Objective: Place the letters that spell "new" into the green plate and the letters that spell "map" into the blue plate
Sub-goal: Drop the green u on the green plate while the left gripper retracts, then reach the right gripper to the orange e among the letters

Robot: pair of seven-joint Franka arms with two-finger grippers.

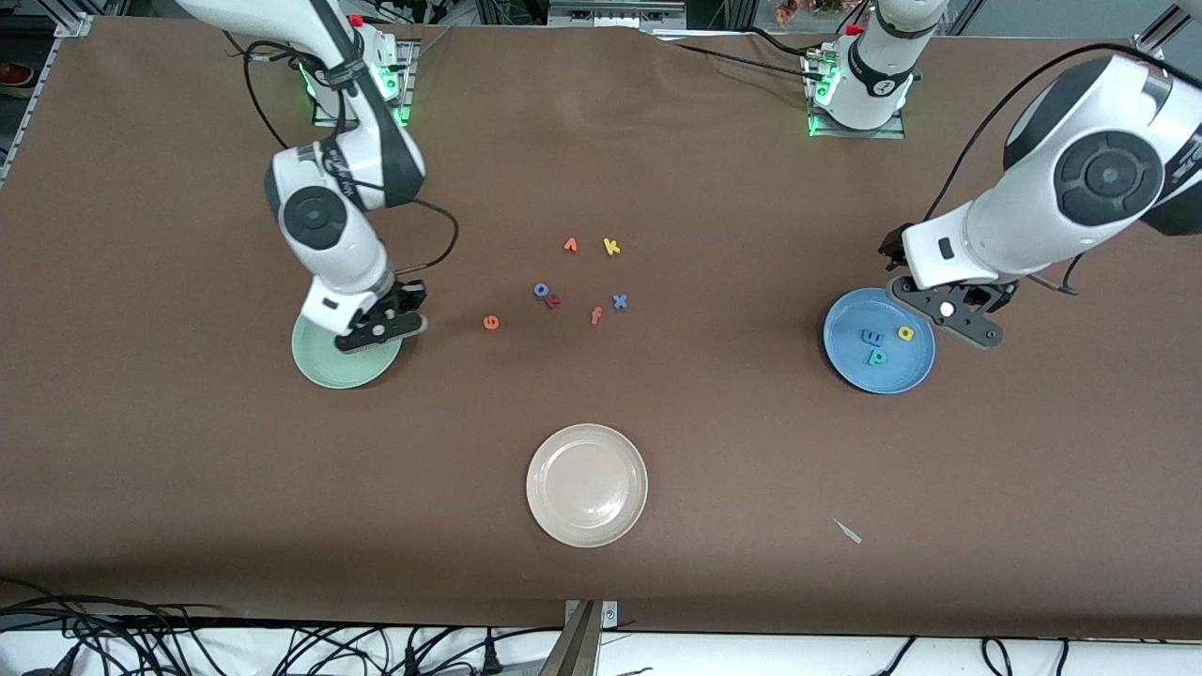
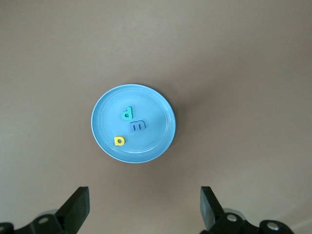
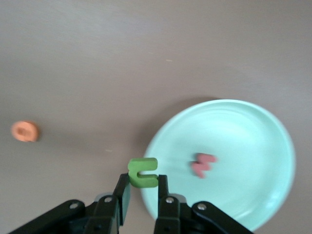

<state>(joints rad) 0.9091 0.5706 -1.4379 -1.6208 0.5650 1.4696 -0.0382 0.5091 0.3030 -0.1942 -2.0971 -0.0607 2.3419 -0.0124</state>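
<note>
I saw the beige plate sitting nearest the front camera, so I took it as my landmark. Farther from the camera than that plate lay a loose cluster: a blue "o" touching a red letter, a red "f" just beside a blue "x". Farthest from the plate sat an orange letter and a yellow "k".

blue plate holding m, a, p, green plate holding red w, lime n pinched over its rim, orange e on table
</note>
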